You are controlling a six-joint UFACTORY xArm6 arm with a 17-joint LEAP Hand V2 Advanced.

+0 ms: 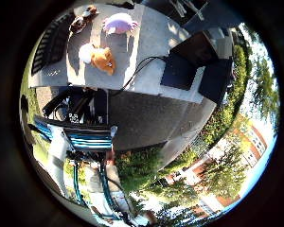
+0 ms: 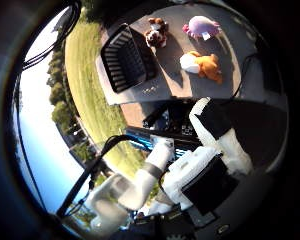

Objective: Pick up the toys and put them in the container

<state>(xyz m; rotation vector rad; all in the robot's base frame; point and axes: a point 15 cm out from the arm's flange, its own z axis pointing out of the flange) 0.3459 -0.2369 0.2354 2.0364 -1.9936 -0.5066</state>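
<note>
A grey outdoor table (image 2: 190, 85) holds three plush toys: brown (image 2: 156, 31), purple (image 2: 202, 26), orange (image 2: 205, 65), beside a slatted black basket (image 2: 125, 60). My hand (image 2: 210, 150) hangs well apart from them, fingers relaxed, empty.

White-and-black robot hand (image 2: 210, 150) on a white arm (image 2: 135, 187).
The hand's blocky white segments alternate with black panels, one finger capped in black; the arm is smooth, rounded and white, with a grey band at one joint.

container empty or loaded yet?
Empty: the black container shows only bare ribs inside; three toys lie outside it on the table.
</note>
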